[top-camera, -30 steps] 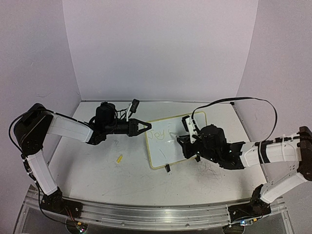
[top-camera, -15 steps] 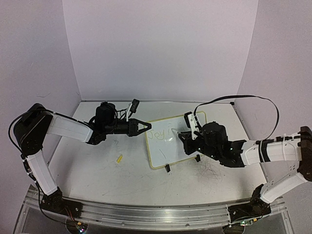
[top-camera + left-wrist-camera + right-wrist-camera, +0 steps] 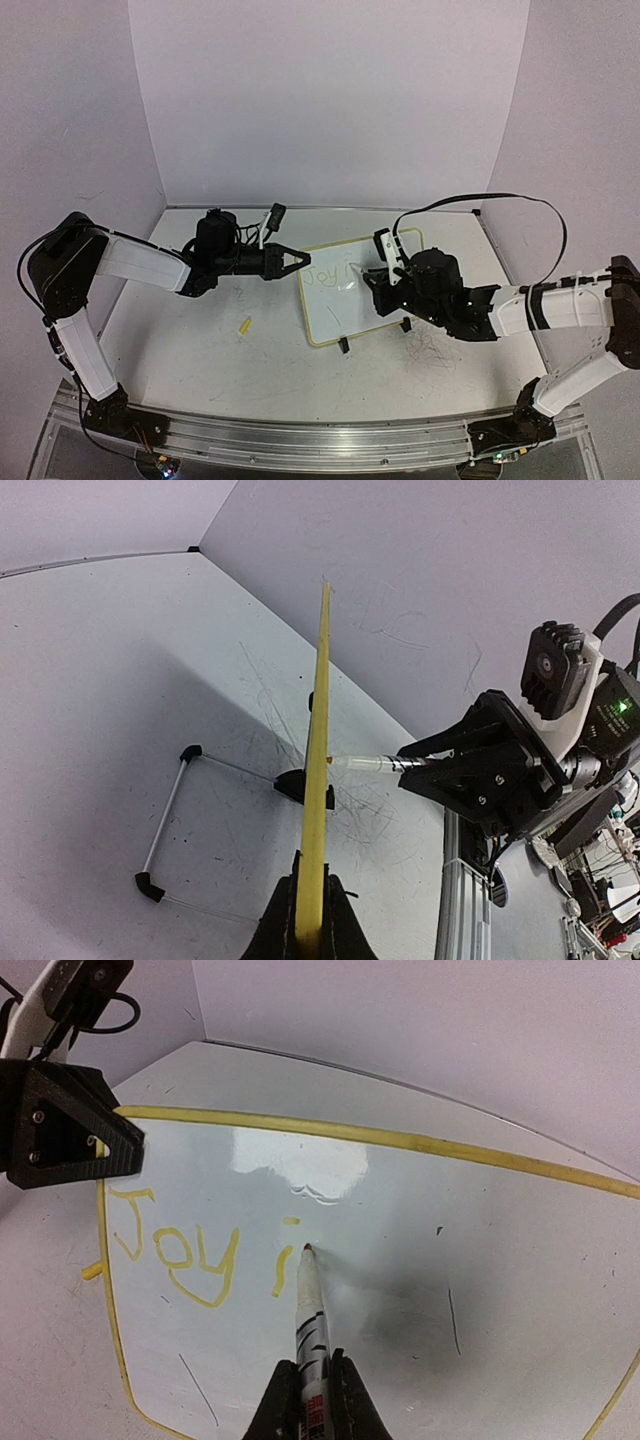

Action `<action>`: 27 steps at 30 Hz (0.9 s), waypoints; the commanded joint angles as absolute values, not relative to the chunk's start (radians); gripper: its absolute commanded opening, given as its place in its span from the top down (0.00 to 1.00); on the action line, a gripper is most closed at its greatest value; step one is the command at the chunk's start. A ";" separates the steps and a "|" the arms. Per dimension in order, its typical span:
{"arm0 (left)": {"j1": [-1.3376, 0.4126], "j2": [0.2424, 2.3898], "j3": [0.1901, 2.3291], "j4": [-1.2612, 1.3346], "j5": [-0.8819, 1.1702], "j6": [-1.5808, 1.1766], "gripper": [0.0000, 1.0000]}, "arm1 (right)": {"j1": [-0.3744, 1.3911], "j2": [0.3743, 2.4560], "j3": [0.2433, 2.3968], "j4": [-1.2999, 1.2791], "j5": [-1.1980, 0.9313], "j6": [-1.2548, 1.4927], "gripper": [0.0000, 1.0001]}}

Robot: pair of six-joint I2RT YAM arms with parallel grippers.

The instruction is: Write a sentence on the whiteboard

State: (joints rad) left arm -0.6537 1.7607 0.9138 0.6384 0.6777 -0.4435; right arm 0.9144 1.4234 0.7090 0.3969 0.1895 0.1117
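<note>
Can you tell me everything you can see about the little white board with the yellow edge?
The small white rectangular whiteboard has rounded corners, a thin yellow rim and two black clip feet at its near edge. Its glossy face reflects light and bears yellow handwriting reading "Joy i". It sits askew on the pale table. The left arm's black fingers pinch its left edge, and a thin white pen, held in the right arm's fingers, touches its face beside the "i".
</note>
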 commanded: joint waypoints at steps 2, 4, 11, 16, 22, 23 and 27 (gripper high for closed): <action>-0.647 1.737 0.912 0.598 0.611 -0.391 1.00 | 0.910 1.437 0.743 0.423 0.211 0.105 1.00; -0.647 1.736 0.913 0.597 0.611 -0.390 1.00 | 0.909 1.443 0.743 0.418 0.214 0.106 1.00; -0.647 1.736 0.914 0.595 0.609 -0.390 1.00 | 0.910 1.434 0.731 0.394 0.206 0.121 1.00; -0.647 1.735 0.915 0.594 0.610 -0.388 1.00 | 0.910 1.426 0.707 0.387 0.184 0.136 1.00; -0.647 1.732 0.915 0.591 0.609 -0.388 1.00 | 0.910 1.416 0.682 0.380 0.174 0.150 1.00; -0.647 1.732 0.915 0.592 0.608 -0.388 1.00 | 0.911 1.413 0.679 0.379 0.172 0.152 1.00; -0.647 1.732 0.916 0.590 0.608 -0.388 1.00 | 0.912 1.404 0.667 0.376 0.165 0.162 1.00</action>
